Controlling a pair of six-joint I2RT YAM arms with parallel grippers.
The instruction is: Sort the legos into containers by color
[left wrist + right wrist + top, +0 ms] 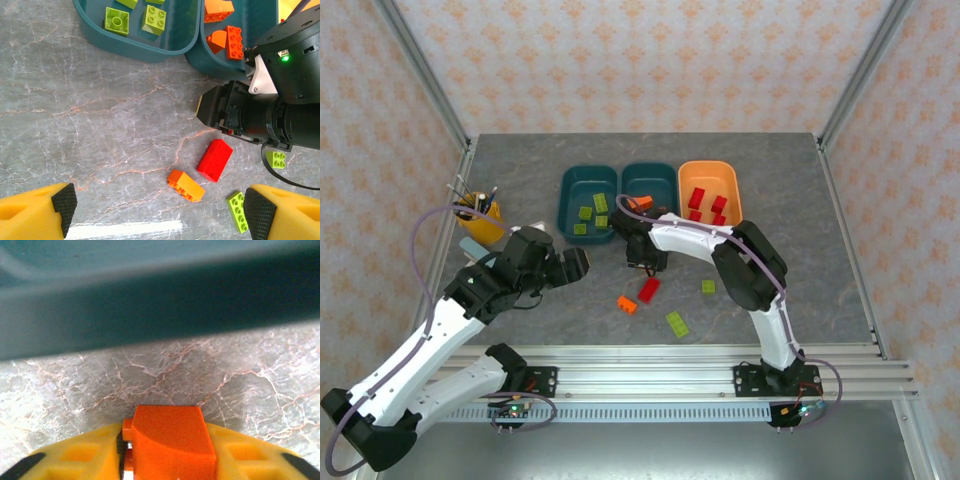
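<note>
Between the yellow right fingers [75, 457] sits an orange lego [170, 437].

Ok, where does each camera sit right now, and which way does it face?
Top external: fixed above and behind the arm bases, looking down on the grey marbled table; both arms show.
Left wrist: on the left arm, looking down past its open left claw at a loose red oblong plastic brick; the right arm crosses the view.
Right wrist: low over the table, facing a dark teal plastic tray's wall; the right claw is closing on an orange plastic brick.
Shared: top external and left wrist both show that red brick.
</note>
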